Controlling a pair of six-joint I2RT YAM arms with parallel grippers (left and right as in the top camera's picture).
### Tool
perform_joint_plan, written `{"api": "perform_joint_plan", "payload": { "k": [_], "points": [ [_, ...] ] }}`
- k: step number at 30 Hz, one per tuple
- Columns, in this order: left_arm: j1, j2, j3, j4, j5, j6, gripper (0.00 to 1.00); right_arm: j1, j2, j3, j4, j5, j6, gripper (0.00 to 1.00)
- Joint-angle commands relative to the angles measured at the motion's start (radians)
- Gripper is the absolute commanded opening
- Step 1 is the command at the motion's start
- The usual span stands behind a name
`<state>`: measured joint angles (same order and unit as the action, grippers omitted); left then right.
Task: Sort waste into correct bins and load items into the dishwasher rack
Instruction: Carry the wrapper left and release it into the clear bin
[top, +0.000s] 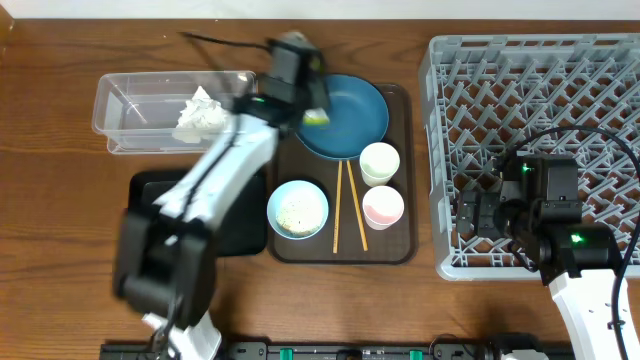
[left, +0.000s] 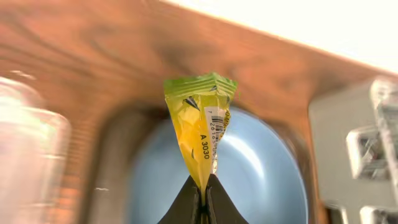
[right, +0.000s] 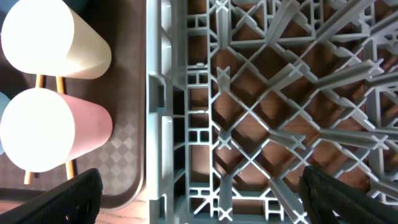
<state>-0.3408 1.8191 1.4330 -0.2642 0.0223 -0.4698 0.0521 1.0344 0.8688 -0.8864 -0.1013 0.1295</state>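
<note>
At the upper left, one clear tub (top: 130, 100) holds one white tissue (top: 200, 117). Below it, the left arm (top: 215, 175) hides much of one black tray (top: 245, 225). The left gripper (left: 204, 196) is pinched tight on the yellow-green wrapper (left: 200, 118), which reads "A 3030" by a barcode (left: 217, 121), over the blue dish (top: 355, 120). On the brown tray (top: 400, 250) sit one bowl (top: 297, 190) with grains (top: 296, 212), two chopsticks (top: 337, 205) and two cups (top: 380, 162). At the right, the right gripper (right: 202, 202) stands wide open, holding nothing, over the rack (top: 530, 90).
</note>
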Motion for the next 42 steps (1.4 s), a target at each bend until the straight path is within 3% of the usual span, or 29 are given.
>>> {"api": "perform_joint_plan", "payload": {
  "k": [1, 4, 10, 22, 24, 26, 27, 28, 36, 42],
  "points": [
    [0.085, -0.071, 0.003, -0.06, -0.016, 0.032, 0.06, 0.007, 0.005, 0.019, -0.002, -0.004, 0.012, 0.99],
    [0.17, -0.095, 0.003, -0.117, -0.016, -0.013, 0.06, 0.007, 0.005, 0.019, 0.0, -0.004, 0.012, 0.99],
    [0.321, -0.071, -0.008, -0.201, -0.016, -0.254, 0.06, 0.007, 0.005, 0.019, -0.001, -0.004, 0.012, 0.99],
    [0.397, 0.051, -0.012, -0.185, -0.041, -0.337, 0.11, 0.007, 0.005, 0.019, -0.001, -0.004, 0.012, 0.99],
    [0.397, 0.058, -0.012, -0.185, -0.04, -0.336, 0.17, 0.007, 0.005, 0.019, 0.0, -0.004, 0.012, 0.99],
    [0.397, 0.056, -0.012, -0.172, -0.038, -0.317, 0.35, 0.007, 0.005, 0.019, -0.001, -0.004, 0.012, 0.99],
    [0.397, 0.053, -0.011, -0.159, -0.035, -0.303, 0.52, 0.007, 0.005, 0.019, 0.0, -0.004, 0.012, 0.99],
    [0.397, 0.048, -0.011, -0.147, -0.034, -0.287, 0.61, 0.007, 0.005, 0.019, 0.0, -0.004, 0.012, 0.99],
    [0.391, -0.064, -0.011, -0.158, -0.031, -0.171, 0.81, 0.007, 0.005, 0.019, 0.0, -0.004, 0.012, 0.99],
    [0.319, -0.209, -0.011, -0.333, -0.031, -0.072, 0.88, 0.007, 0.005, 0.019, 0.0, -0.004, 0.012, 0.99]
  ]
}}
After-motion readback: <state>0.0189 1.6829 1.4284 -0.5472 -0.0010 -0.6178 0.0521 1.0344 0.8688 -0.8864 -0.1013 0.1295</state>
